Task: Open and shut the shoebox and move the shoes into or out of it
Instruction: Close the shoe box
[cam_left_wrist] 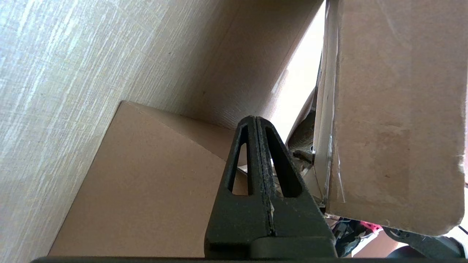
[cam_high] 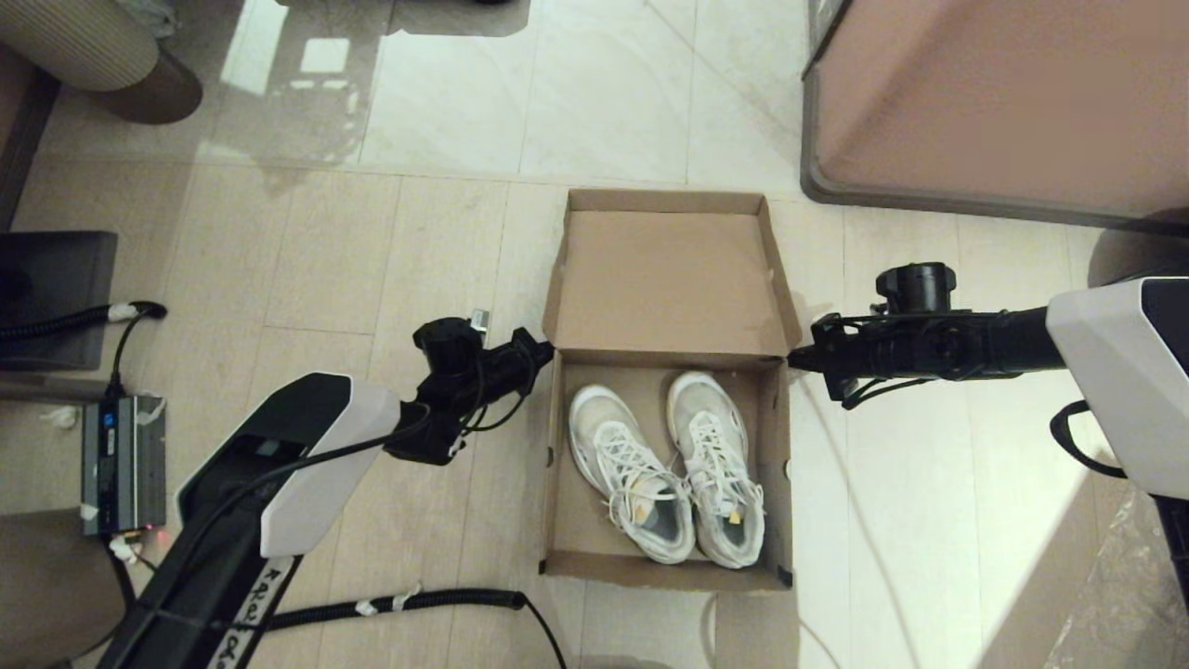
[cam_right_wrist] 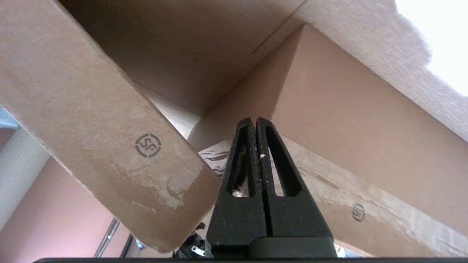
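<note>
From the head view, the shoebox (cam_high: 669,390) sits open on the tiled floor (cam_high: 390,242), its lid (cam_high: 671,274) folded back toward the far side. The shoes (cam_high: 671,469) lie side by side in the box, toes toward the lid hinge, heels near the box's front wall. The left arm reaches in from the lower left, its left gripper (cam_high: 543,353) at the box's left wall by the hinge corner. The right arm stretches almost level from the right, its right gripper (cam_high: 797,358) at the opposite hinge corner. The cabinet (cam_high: 1003,102) stands past the box's far right corner.

In the left wrist view, the left gripper (cam_left_wrist: 256,122) has its fingers pressed together on nothing, just beside the box's wall and the lid's side flap.

In the right wrist view, the right gripper (cam_right_wrist: 253,123) is likewise pressed together and empty, pointing between lid flap and box wall.
</note>
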